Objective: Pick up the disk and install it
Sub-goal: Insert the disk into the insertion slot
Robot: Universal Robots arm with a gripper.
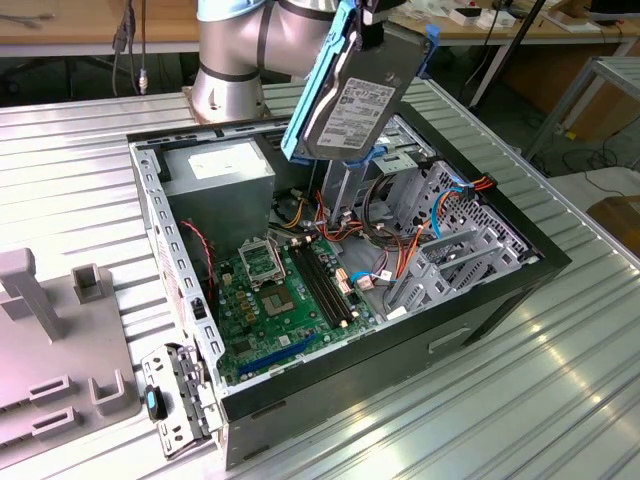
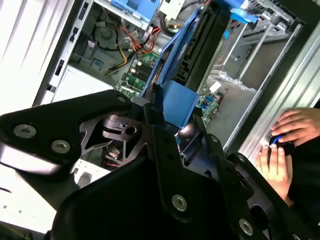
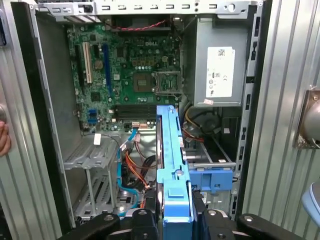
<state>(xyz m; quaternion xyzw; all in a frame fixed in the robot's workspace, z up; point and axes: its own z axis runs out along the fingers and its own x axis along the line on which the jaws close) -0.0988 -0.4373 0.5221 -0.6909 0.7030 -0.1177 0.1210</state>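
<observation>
The gripper (image 3: 175,212) is clamped on the disk (image 1: 358,100), its black fingers (image 3: 142,220) pressed against either side of one blue side rail (image 3: 173,150). In the exterior view the hard drive hangs steeply tilted over the open computer case (image 1: 500,290), with its white label facing the camera and blue rails along both long edges. It sits above the middle of the case, between the grey power supply box (image 1: 220,170) towards the exterior view's left and the metal drive bays (image 1: 450,240) towards the exterior view's right. Its lower end looks about level with the case rim, though the angle makes it hard to tell whether it has dipped inside.

Below it lie the green motherboard (image 1: 280,300) and a tangle of orange and red cables (image 1: 385,235). In the first wrist view the drive shows edge-on, with the blue-topped drive cage (image 3: 212,180) just beside it. In the second wrist view a person's two hands hold a small black device at the edge of the ribbed metal table (image 1: 560,400) beside the case. A grey fixture plate (image 1: 50,350) lies at the exterior view's left, well apart from the drive
</observation>
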